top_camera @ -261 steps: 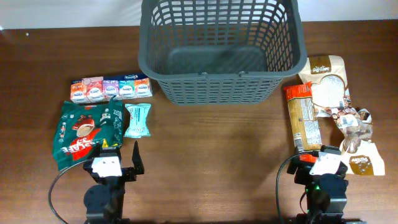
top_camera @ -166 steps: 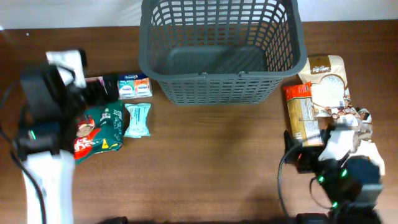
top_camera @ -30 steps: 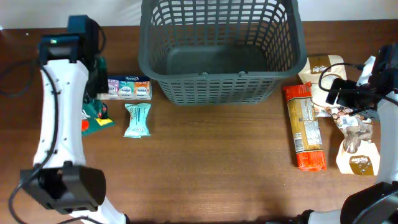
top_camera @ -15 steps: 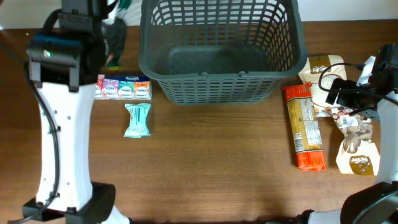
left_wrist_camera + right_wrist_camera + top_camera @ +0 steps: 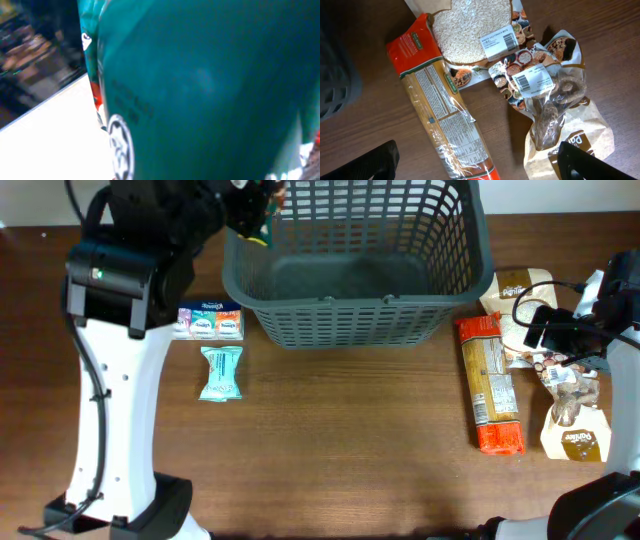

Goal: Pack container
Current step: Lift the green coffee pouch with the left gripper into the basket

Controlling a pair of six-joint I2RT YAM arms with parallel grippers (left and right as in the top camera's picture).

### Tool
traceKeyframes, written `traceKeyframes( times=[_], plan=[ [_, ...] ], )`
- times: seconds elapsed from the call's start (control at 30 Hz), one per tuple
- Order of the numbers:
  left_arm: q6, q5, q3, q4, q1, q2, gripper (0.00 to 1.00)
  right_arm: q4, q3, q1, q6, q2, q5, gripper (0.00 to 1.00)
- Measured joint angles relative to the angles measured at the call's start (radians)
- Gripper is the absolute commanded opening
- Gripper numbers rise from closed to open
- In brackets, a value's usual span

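Holding glossy teal packet point(image 5: 200, 90), left tool point(image 5: 258, 210) above lattice-slotted grey container point(image 5: 350, 320)

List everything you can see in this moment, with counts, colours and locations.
basket: one, dark grey, far centre of the table, nothing visible inside
green bag: one, teal-green, held up at the basket's left rim
small packets: a row, at least three showing, multicoloured, left of the basket, partly behind the left arm
light teal packet: one, lying just in front of that row
pasta packet: one, orange, right of the basket
rice bag: one, white with a clear window, far right
pouch: one, cream and brown, right edge
table: one, brown wood
left end effector: one, dark, gripping the green bag
right end effector: one, black, open above the right-hand packets
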Motion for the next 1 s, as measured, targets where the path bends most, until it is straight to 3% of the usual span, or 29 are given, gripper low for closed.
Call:
traceKeyframes(
  times=[0.37, 1.0],
  plan=[
    [0.04, 0.27, -0.001, -0.01, -0.001, 0.249, 0.02, 0.0, 0.0, 0.0, 0.0, 0.0, 0.0, 0.99],
    [0.043, 0.312, -0.005, -0.159, -0.022, 0.445, 0.02, 0.0, 0.0, 0.0, 0.0, 0.0, 0.0, 0.99]
  ],
)
